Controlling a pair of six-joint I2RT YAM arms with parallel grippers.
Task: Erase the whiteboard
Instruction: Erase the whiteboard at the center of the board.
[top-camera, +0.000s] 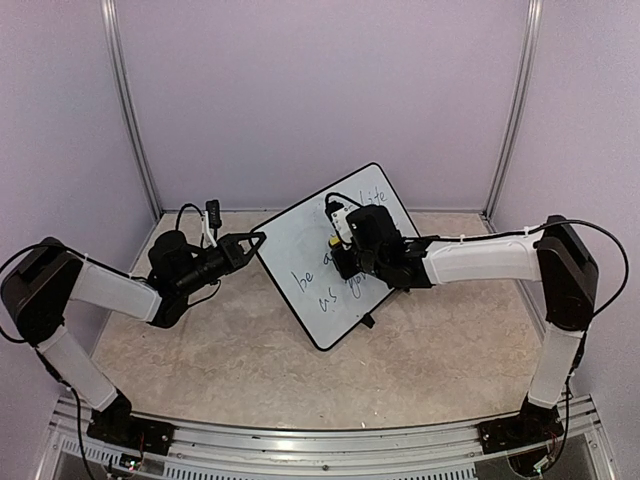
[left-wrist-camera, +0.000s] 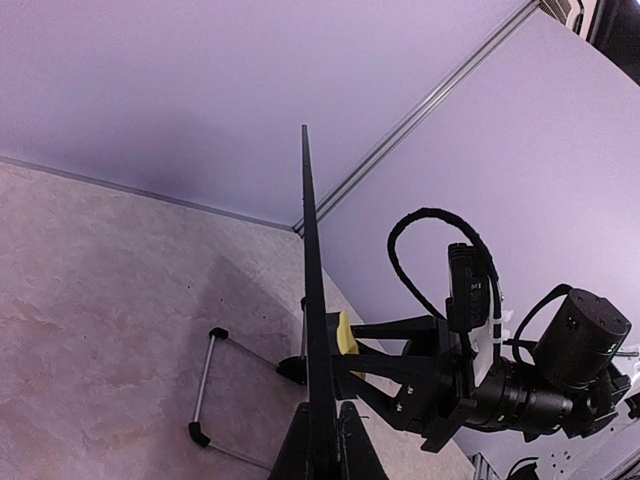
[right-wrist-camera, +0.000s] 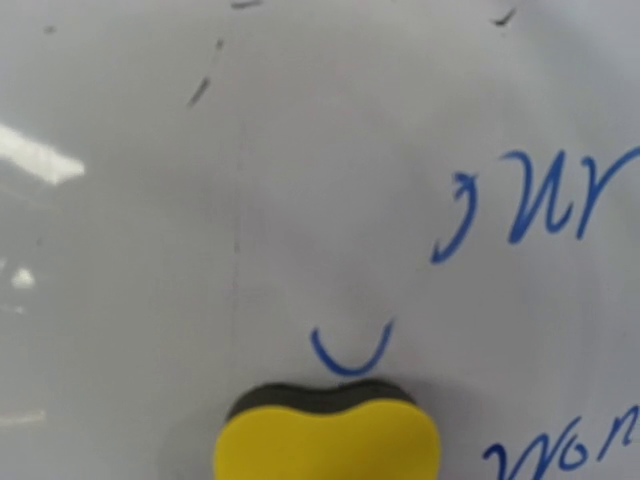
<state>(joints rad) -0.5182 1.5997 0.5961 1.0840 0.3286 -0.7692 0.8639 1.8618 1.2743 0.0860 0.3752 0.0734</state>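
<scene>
Whiteboard (top-camera: 300, 240) edge clamped between left fingers (left-wrist-camera: 358, 450), right fingers (left-wrist-camera: 400, 328) clenched on yellow sponge (right-wrist-camera: 328, 440), pressed against board face.

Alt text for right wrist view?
A yellow sponge with a dark pad sits against the whiteboard at bottom centre, just below a blue curved stroke. More blue handwriting lies to the right; the left side is mostly bare.

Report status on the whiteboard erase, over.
Left gripper shut on whiteboard edge. Right gripper presses yellow sponge to board face. Writing not yet erased. Nothing blocking.
</scene>
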